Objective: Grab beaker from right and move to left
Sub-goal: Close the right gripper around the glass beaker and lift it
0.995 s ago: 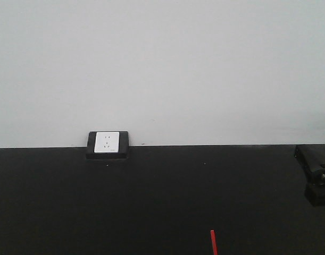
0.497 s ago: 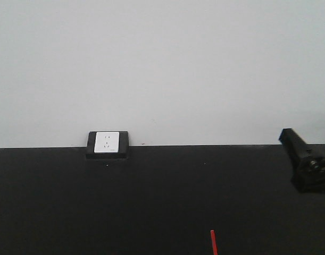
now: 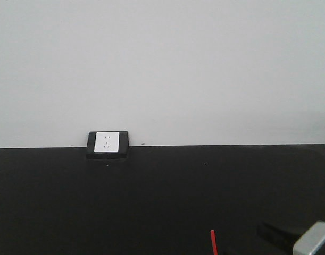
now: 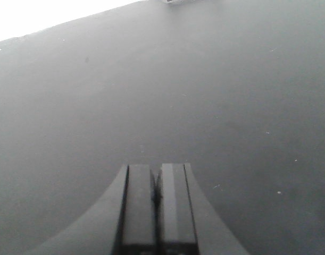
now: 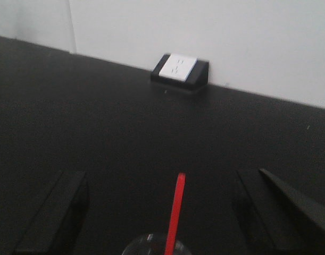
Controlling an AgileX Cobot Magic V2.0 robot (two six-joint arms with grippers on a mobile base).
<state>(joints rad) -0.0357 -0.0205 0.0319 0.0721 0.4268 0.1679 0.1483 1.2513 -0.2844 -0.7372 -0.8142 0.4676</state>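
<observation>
Only the rim of the clear glass beaker shows, at the bottom edge of the right wrist view, with a thin red rod sticking up from it. My right gripper is open, one dark finger on each side of the beaker, and touches neither it nor the rod. In the front view just the red rod tip shows at the bottom, with part of the right gripper to its right. My left gripper is shut on nothing, low over the black table.
A black socket box with a white faceplate sits against the white wall at the back of the black table; the right wrist view shows the same socket box. The wall bounds the table's far edge.
In the front view my right arm has dropped from the right edge near the table's back line to the bottom right corner. The red rod has not moved.
</observation>
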